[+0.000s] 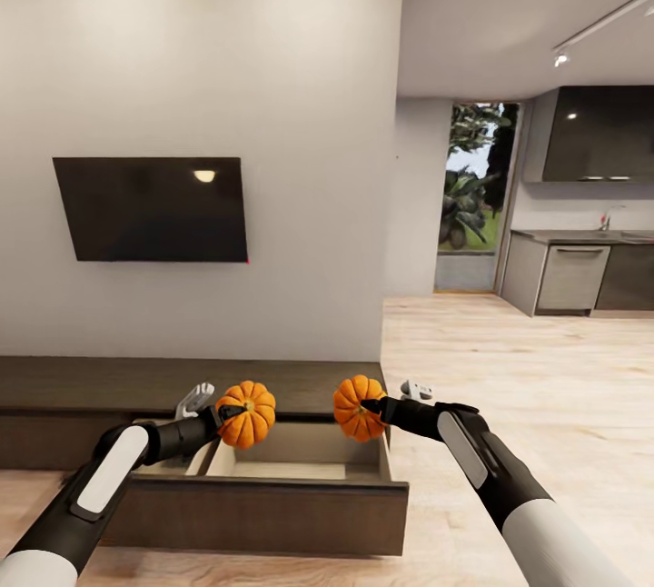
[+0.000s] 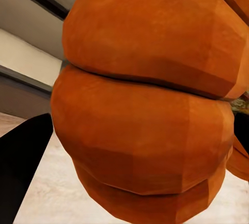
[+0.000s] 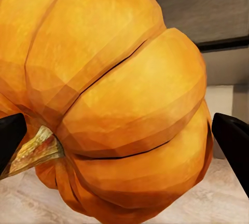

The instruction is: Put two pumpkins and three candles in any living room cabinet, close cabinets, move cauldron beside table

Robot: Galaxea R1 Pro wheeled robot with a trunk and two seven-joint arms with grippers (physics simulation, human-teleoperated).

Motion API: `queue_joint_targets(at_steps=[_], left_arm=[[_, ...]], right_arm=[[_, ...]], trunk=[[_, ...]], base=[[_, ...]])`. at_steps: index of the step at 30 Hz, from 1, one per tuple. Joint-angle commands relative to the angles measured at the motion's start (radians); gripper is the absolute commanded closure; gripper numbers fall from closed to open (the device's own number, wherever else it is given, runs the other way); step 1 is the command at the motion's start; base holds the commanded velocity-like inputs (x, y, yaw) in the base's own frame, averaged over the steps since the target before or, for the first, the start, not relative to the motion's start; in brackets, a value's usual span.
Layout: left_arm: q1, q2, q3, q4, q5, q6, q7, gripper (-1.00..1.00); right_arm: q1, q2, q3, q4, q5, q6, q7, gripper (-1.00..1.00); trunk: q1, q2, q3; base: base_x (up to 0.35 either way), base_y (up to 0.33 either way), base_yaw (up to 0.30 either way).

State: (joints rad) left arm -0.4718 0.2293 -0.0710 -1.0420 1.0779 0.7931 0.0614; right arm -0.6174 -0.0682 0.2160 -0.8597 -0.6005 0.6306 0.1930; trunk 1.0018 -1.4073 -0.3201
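Two orange ribbed pumpkins hang above an open drawer of the long dark-brown cabinet [image 1: 272, 514]. My left gripper [image 1: 225, 412] is shut on the left pumpkin [image 1: 248, 414], which looms close in the left wrist view as a pumpkin [image 2: 145, 104]. My right gripper [image 1: 368, 407] is shut on the right pumpkin [image 1: 354, 407]; the right wrist view shows this pumpkin [image 3: 114, 104] with its tan stem between two black fingertips [image 3: 233, 141]. The drawer's pale wood inside [image 1: 300, 455] looks bare where it shows. The candles, cauldron and table are out of view.
A black TV [image 1: 153, 208] hangs on the white wall above the cabinet. Light wood floor [image 1: 527, 369] stretches to the right toward a kitchen with dark cupboards [image 1: 604, 134] and a counter [image 1: 572, 273]. A glass door [image 1: 474, 192] shows greenery outside.
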Motion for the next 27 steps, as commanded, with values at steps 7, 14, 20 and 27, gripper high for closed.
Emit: queue_joint_targets(at_steps=[7,14,20,27], left_arm=[[-0.001,0.001,-0.002,0.001,0.008,0.001,0.002,1.00],[-0.001,0.001,-0.003,0.000,0.008,0.001,0.001,1.00],[-0.001,0.001,-0.003,0.001,0.008,0.001,0.002,1.00],[-0.001,0.001,-0.003,0.001,0.007,0.001,0.003,1.00]], right_arm=[[-0.001,-0.001,0.002,-0.001,0.001,0.003,-0.001,1.00],[-0.001,0.000,0.002,-0.001,-0.001,0.004,-0.001,1.00],[-0.001,0.001,0.034,0.000,-0.001,0.004,-0.001,1.00],[-0.001,-0.001,0.044,0.001,-0.001,0.004,-0.001,1.00]], trunk=[[0.000,-0.001,-0.001],[0.000,-0.001,-0.001],[0.000,-0.001,-0.001],[0.000,-0.001,-0.001]], base=[[0.176,0.021,0.000],[0.080,0.110,0.000],[0.130,0.105,0.000],[0.226,0.026,0.000]])
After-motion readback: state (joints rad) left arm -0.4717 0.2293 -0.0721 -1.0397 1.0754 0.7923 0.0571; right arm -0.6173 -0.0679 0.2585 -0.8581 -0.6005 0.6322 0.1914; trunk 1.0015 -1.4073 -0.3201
